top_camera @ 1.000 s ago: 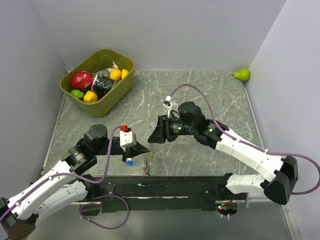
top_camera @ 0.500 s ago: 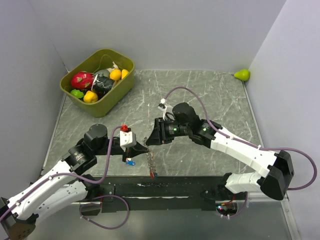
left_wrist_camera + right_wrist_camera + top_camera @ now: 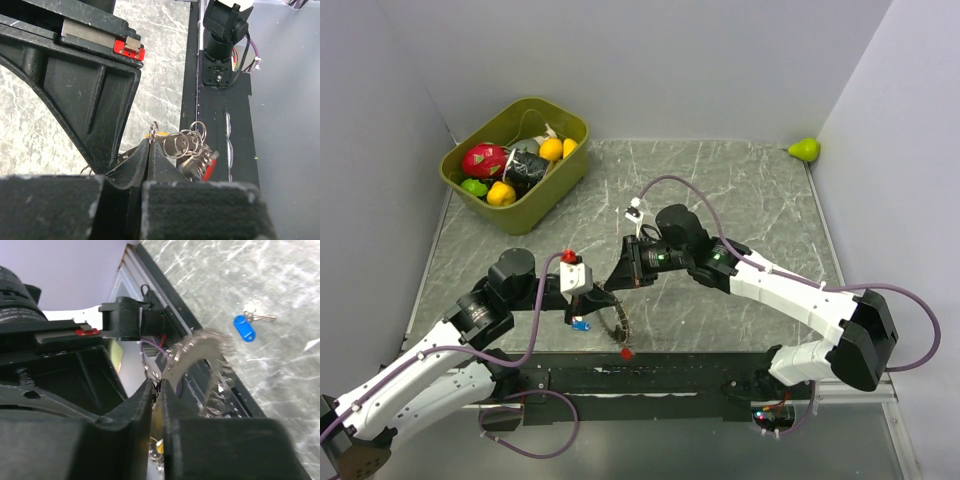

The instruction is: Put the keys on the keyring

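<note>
Left gripper: fingers pressed together and clamped on the upper end of the keyring. It is held above the near-left part of the bench.
Right gripper: fingers nearly together, with only a thin slit between them. The tips meet the left tips head-on. Whether they pinch the ring cannot be told.
Deciding relation: the keyring hangs from the point where the two sets of tips meet. Its long axis runs in a curve from there toward the near edge. Both arms are equally close to it, and the left arm carries it.
Keys on the ring: a bunch of small keys sits just beyond the left tips. The red key is lowest, over the black strip along the near edge.
Loose key: the blue key lies flat on the bench, near the ring but apart from it, on its left. It is closer to the left arm.
Surface: hard, flat, grey-veined. A flat key is judged awkward to pinch here.
Room: the bin in the far-left corner and the pear in the far-right corner are well apart from the work.
</note>
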Action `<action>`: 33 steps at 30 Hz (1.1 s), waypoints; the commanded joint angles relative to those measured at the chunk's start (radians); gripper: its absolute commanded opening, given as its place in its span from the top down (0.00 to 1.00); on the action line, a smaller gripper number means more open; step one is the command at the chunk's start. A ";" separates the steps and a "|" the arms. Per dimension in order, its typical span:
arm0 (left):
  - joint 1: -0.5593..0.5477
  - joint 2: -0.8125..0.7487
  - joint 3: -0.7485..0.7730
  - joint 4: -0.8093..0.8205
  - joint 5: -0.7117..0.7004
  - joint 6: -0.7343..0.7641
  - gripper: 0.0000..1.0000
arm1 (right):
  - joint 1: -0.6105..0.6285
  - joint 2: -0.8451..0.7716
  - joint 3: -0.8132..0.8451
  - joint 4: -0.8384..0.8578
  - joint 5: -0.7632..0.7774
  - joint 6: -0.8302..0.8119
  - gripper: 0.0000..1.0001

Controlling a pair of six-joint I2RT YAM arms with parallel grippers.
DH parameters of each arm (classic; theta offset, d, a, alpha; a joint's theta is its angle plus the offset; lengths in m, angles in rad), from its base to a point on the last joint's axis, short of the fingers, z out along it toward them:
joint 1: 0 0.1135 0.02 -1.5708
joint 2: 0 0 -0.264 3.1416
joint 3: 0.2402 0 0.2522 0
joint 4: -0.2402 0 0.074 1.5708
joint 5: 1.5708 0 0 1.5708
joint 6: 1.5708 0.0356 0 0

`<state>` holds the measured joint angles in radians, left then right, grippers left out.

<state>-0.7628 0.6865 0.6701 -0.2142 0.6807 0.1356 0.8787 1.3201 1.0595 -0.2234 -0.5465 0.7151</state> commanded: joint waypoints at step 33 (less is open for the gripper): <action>-0.004 -0.102 0.022 0.098 -0.127 -0.160 0.58 | 0.005 -0.346 -0.299 0.441 0.140 0.011 1.00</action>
<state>-0.7673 0.6315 0.6689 -0.1982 0.6094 0.0978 0.8833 1.0245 0.7639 0.0940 -0.4145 0.7212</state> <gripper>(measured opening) 0.355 0.008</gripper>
